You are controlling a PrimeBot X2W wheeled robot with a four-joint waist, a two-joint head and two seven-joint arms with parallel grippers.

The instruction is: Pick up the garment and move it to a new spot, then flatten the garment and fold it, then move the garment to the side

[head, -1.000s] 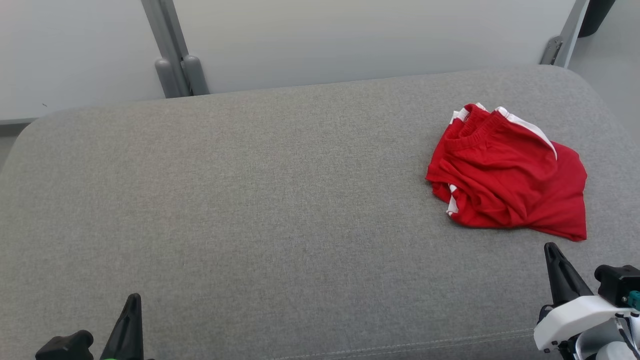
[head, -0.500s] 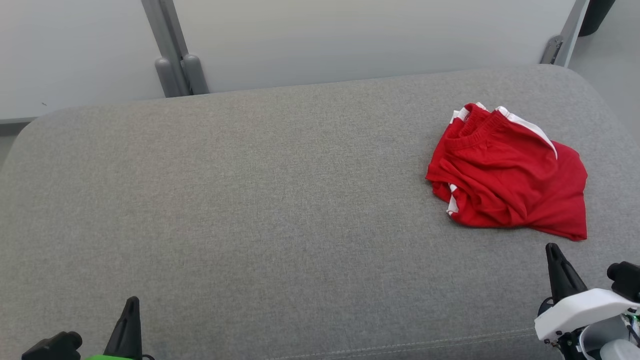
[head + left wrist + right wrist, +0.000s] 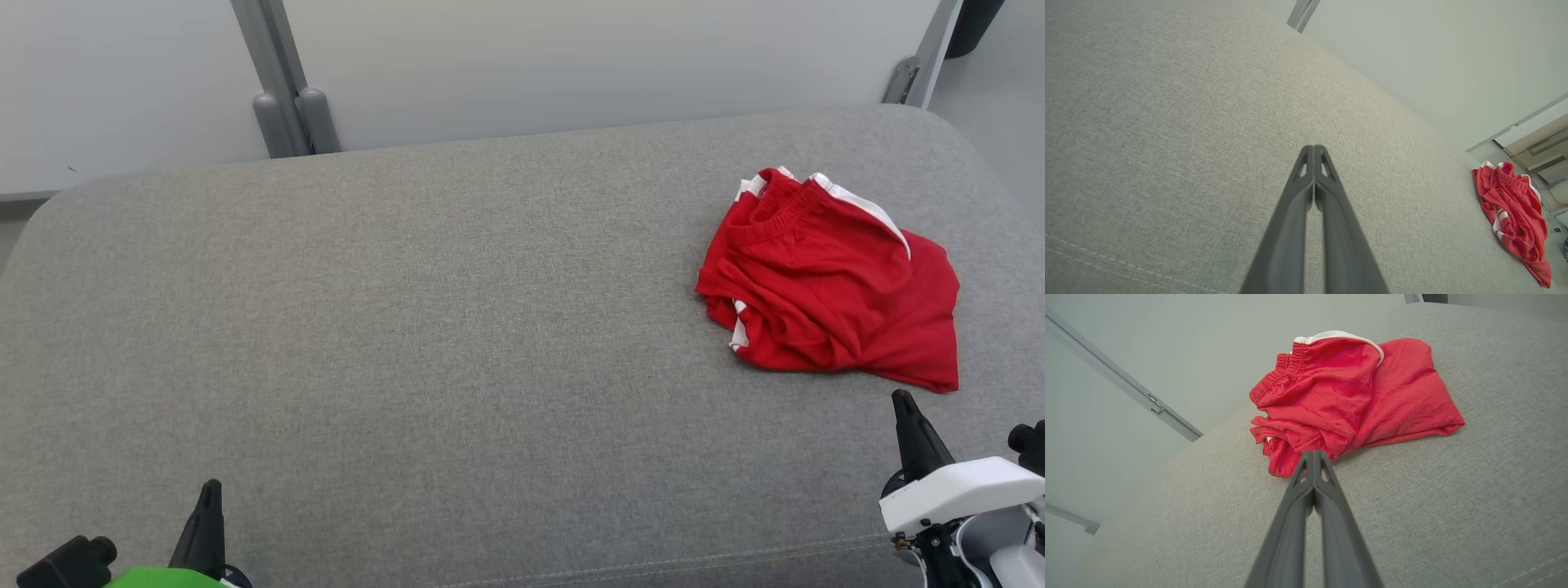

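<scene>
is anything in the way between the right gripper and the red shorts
Nothing visible is. The right gripper, shut, points at the near edge of the red garment and stops just short of it, with only bare grey cushion between them.

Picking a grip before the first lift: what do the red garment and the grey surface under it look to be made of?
Red garment: thin, soft fabric, probably a light knit. It is matte and lies slumped in loose folds, with a gathered waistband that looks elastic.
Grey surface: matte woven upholstery cloth with a flecked weave and a stitched seam. Its rounded edges suggest padding.
</scene>
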